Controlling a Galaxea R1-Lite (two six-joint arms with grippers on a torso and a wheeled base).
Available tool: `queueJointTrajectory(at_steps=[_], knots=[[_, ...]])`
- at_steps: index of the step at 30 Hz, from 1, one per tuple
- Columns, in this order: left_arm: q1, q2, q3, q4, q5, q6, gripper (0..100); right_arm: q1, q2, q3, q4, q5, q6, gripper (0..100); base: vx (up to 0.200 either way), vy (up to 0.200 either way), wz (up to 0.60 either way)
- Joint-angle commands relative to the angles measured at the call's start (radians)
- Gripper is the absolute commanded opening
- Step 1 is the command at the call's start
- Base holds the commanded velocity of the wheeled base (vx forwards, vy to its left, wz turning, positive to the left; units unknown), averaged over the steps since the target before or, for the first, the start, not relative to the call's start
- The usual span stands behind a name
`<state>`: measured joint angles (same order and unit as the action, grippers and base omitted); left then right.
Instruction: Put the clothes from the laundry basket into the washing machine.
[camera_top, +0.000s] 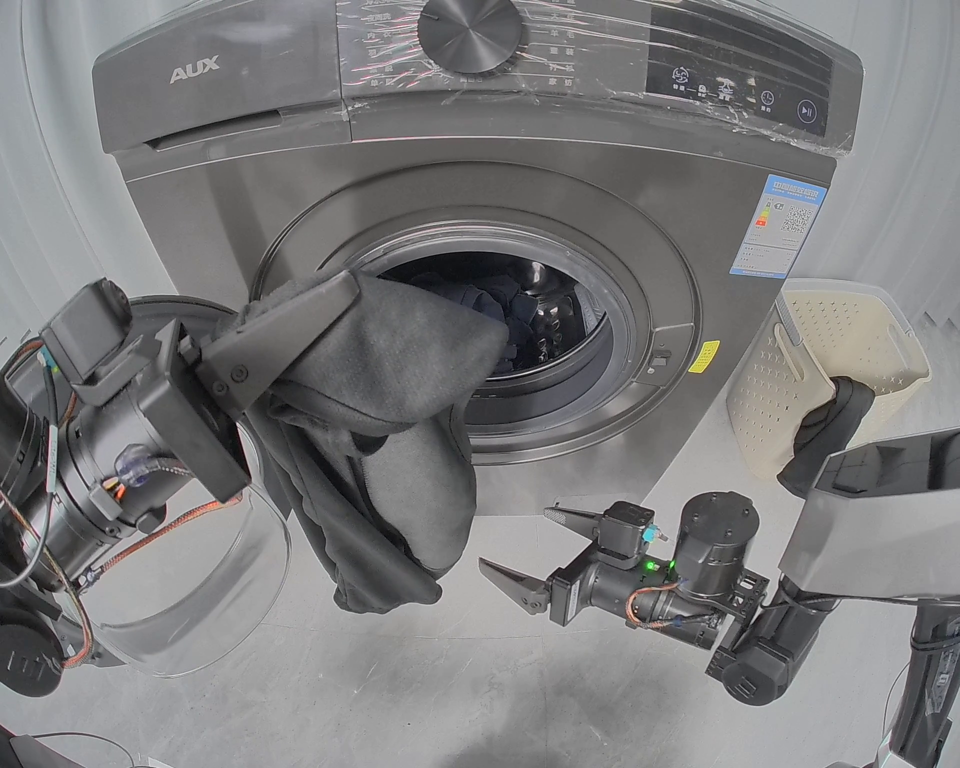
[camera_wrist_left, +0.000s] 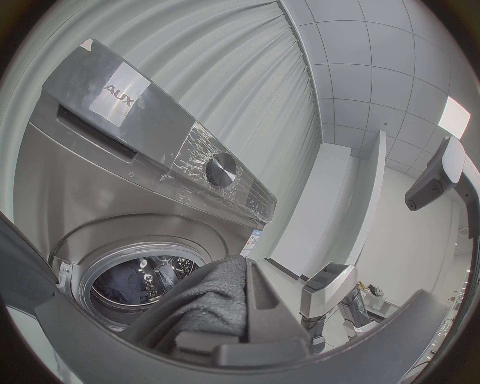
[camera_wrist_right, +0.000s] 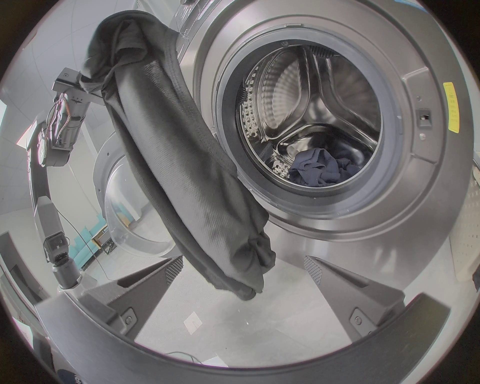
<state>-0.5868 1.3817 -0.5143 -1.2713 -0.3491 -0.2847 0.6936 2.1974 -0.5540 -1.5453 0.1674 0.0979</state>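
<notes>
Before the washer (camera_top: 600, 200) mouth, the left gripper (camera_top: 345, 295) pinches a cloth (camera_top: 400, 400) by its top; it looks soft, light and floppy. The right gripper (camera_top: 520, 545) hangs spread wide.

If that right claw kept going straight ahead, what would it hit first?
Probably the dark grey garment hanging from the left claw; its lower end dangles ahead of the right claw, though depth is uncertain.

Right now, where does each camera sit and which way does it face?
Head: on the head, looking down at the washing machine; left tool holding a grey garment, right tool open.
Left wrist: behind that tool, facing machine and ceiling.
Right wrist: low, facing the drum between its fingers.
Shared: all show garment and drum.
</notes>
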Motion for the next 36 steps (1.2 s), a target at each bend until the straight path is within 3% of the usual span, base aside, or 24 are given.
queueJointTrajectory(at_steps=[1, 4, 7, 10, 20, 27, 28, 36], knots=[[0.001, 0.0, 0.013, 0.0, -0.007, -0.001, 0, -0.016, 0.088, -0.093, 0.001, 0.02, -0.004, 100, 0.0, 0.0, 0.0], [0.001, 0.0, 0.016, 0.0, -0.007, -0.001, 0, -0.006, 0.096, -0.107, 0.001, 0.026, -0.004, 100, 0.0, 0.0, 0.0], [0.001, 0.005, 0.016, 0.0, -0.007, -0.001, 0, 0.015, 0.096, -0.109, 0.001, 0.067, -0.003, 100, 0.0, 0.0, 0.0], [0.001, 0.008, 0.014, 0.0, -0.007, -0.001, 0, 0.041, 0.094, -0.118, -0.001, 0.078, -0.001, 100, 0.0, 0.0, 0.0], [0.002, 0.0, 0.017, 0.0, -0.005, -0.002, 0, 0.099, 0.185, -0.299, -0.001, 0.061, 0.003, 100, 0.0, 0.0, 0.0], [0.008, -0.003, 0.02, 0.0, -0.005, -0.002, 0, 0.092, 0.176, -0.32, -0.001, 0.012, 0.01, 100, 0.0, 0.0, 0.0], [0.008, -0.003, 0.02, 0.0, -0.005, -0.002, 0, 0.092, 0.176, -0.32, -0.001, 0.012, 0.01, 0, 0.0, 0.0, 0.0], [0.013, 0.007, 0.02, 0.0, -0.004, -0.002, 0, 0.047, 0.002, -0.195, 0.001, 0.012, -0.001, 0, 0.0, 0.0, 0.0]])
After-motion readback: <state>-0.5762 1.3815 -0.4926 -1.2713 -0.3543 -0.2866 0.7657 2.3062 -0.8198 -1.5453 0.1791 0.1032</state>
